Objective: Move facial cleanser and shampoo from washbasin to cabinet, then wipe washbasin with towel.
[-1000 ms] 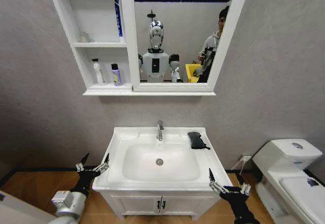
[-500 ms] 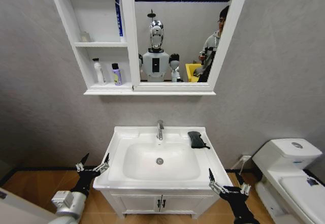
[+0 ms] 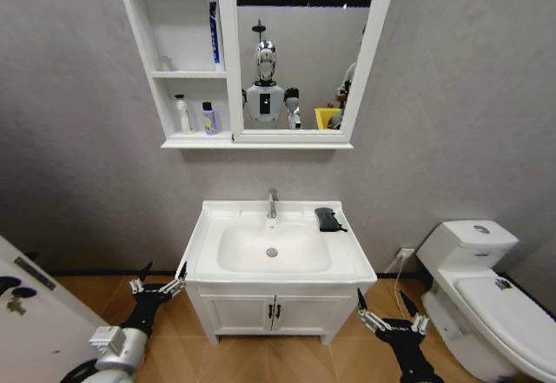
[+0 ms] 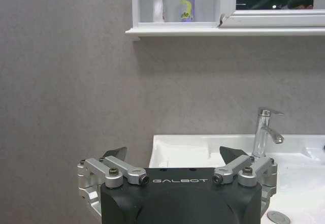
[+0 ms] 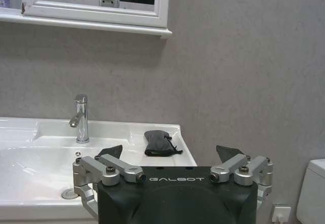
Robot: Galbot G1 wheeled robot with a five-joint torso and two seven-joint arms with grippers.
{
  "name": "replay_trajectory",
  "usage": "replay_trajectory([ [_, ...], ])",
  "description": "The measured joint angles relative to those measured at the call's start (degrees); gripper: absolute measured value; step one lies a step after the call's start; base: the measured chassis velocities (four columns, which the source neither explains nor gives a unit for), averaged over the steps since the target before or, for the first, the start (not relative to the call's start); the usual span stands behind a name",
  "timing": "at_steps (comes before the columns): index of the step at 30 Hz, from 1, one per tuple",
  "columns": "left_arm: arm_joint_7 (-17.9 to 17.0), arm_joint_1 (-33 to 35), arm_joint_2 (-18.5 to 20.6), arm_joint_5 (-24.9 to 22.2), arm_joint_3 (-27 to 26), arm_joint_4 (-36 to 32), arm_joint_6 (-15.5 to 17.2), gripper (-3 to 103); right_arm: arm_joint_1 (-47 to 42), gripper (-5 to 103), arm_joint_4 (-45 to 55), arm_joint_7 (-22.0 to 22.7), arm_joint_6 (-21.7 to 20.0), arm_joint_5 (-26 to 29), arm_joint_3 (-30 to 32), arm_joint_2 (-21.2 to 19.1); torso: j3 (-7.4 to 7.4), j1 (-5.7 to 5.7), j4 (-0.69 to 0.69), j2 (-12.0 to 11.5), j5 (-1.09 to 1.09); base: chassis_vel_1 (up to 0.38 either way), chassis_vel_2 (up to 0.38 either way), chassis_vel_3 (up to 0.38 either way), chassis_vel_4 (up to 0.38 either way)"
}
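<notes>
Grey textured wall backs a white washbasin (image 3: 208, 227) mounted on a low white two-door vanity (image 3: 243, 313) with dark handles. The washbasin is rectangular with an oval bowl, a drain (image 3: 272, 252) at the bowl centre, and a chrome tap (image 3: 273, 202) upright at the middle of its rear edge.

The towel (image 3: 327, 219) is a small black soft cloth, crumpled, lying on the washbasin's rear right corner, beside the tap and clear of the bowl. In the right wrist view the towel (image 5: 158, 142) shows a thin cord trailing from one end.

Above the washbasin, the cabinet (image 3: 143, 62) is a tall white unit of stacked open compartments joined to a white-framed mirror (image 3: 300, 53). The lowest compartment holds a white bottle (image 3: 182, 115) and, just beside it, a purple bottle with a dark cap (image 3: 208, 119); both stand upright. A blue item (image 3: 214, 36) stands against the right wall of the compartment above. A white toilet (image 3: 486, 287) stands to the right of the vanity.

The left gripper (image 3: 158, 284) hangs low, near the washbasin's front left corner, jaws spread wide and holding nothing. The right gripper (image 3: 388, 317) hangs low, below the washbasin's front right corner, jaws likewise spread wide and empty. Neither gripper touches the washbasin.
</notes>
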Motion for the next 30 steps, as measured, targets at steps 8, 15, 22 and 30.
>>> replay_trajectory([
  [8,-0.01,0.0,0.0,0.0,-0.01,0.0,0.0,100,-0.01,100,-0.02,0.01,0.0,0.03,-0.01,0.0,-0.02,-0.05,0.0,0.02,-0.02,0.36,-0.357,-0.353,0.353],
  [15,0.0,0.01,0.0,0.0,0.0,0.0,0.0,100,-0.01,100,-0.02,0.02,0.02,0.03,-0.01,0.0,-0.01,-0.03,-0.01,0.01,-0.02,0.361,-0.36,-0.358,0.37],
  [22,-0.01,0.01,-0.01,0.0,0.0,0.0,0.0,100,0.0,100,-0.03,0.02,0.03,0.03,0.0,-0.01,0.02,0.03,0.02,-0.02,0.0,0.355,-0.343,-0.349,0.335],
  [30,-0.01,0.01,0.0,0.0,0.01,0.0,0.0,100,-0.01,100,-0.02,0.02,0.04,0.03,-0.01,0.0,-0.01,-0.04,-0.02,0.01,-0.07,0.334,-0.347,-0.329,0.341],
])
